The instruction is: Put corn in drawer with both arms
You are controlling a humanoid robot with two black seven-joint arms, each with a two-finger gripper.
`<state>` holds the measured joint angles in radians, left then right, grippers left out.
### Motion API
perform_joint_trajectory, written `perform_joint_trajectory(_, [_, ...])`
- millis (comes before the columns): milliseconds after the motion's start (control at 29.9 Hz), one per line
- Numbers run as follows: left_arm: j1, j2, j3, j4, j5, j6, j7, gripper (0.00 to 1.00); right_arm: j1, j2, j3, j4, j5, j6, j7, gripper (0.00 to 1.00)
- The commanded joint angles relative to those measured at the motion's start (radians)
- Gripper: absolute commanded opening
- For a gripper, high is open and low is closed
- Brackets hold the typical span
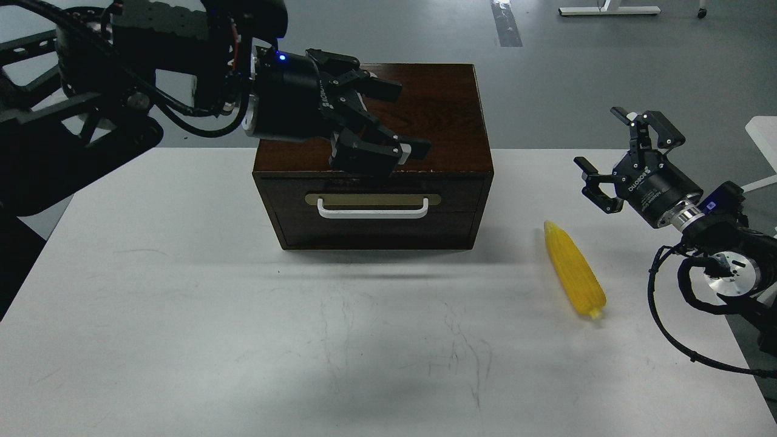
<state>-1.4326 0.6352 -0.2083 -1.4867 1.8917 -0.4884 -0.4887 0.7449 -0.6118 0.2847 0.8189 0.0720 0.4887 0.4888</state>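
The yellow corn (574, 269) lies on the white table (182, 315), right of the dark brown box (425, 115). The box's drawer (373, 215) is shut; its white handle (373, 209) faces me. My left gripper (388, 118) is open and empty, hovering over the front of the box top, above the handle. My right gripper (625, 149) is open and empty, above the table's right side, beyond and right of the corn.
The table's right edge runs under my right arm (716, 255). Grey floor lies behind the table, with a white stand's base (607, 10) at the far back.
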Motion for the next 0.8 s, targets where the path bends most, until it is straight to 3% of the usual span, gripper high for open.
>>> perform_joint_trajectory(0, [-0.12, -0.045, 0.183, 0.003, 0.03, 0.0, 0.0, 0.98, -0.004, 0.0, 0.002, 0.0, -0.001, 0.0, 0.0, 1.0])
perform_joint_trajectory(368, [-0.177, -0.221, 0.346, 0.051, 0.135, 0.0, 0.0, 0.98, -0.01, 0.001, 0.004, -0.018, -0.006, 0.0, 0.0, 1.0])
perform_joint_trajectory(769, [-0.154, -0.304, 0.366, 0.18, 0.136, 0.0, 0.0, 0.98, -0.015, -0.008, 0.005, -0.018, -0.006, 0.0, 0.0, 1.0])
